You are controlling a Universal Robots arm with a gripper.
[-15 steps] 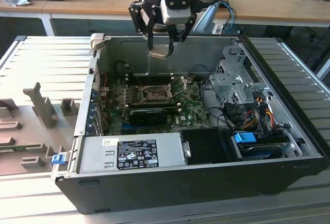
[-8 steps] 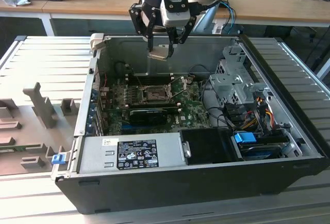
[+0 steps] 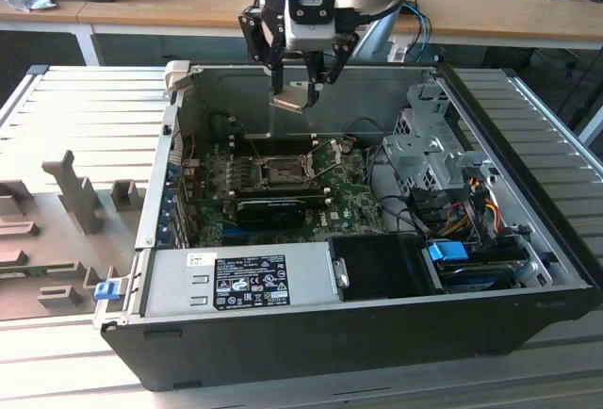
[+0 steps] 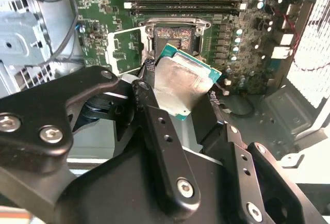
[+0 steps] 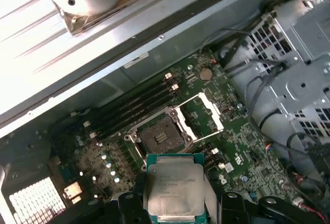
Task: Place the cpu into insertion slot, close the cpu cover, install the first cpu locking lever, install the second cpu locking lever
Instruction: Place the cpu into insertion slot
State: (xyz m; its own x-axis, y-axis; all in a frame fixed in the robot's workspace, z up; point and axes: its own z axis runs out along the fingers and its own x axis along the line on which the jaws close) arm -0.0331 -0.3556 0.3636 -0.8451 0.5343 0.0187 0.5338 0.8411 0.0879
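Black jaws grip the flat, silvery square cpu (image 5: pixel 174 188)

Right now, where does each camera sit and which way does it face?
Exterior view: off the arm, above the open computer case, looking down into it; shows the gripper holding the cpu.
First wrist view: rides on the arm, faces down past the cpu at the open socket and the cpu cover; fingers flank it.
Second wrist view: rides on the arm, faces the socket from another side; black gripper links in front.
Shared: all three show the held cpu; both wrist views show the socket and open cpu cover.
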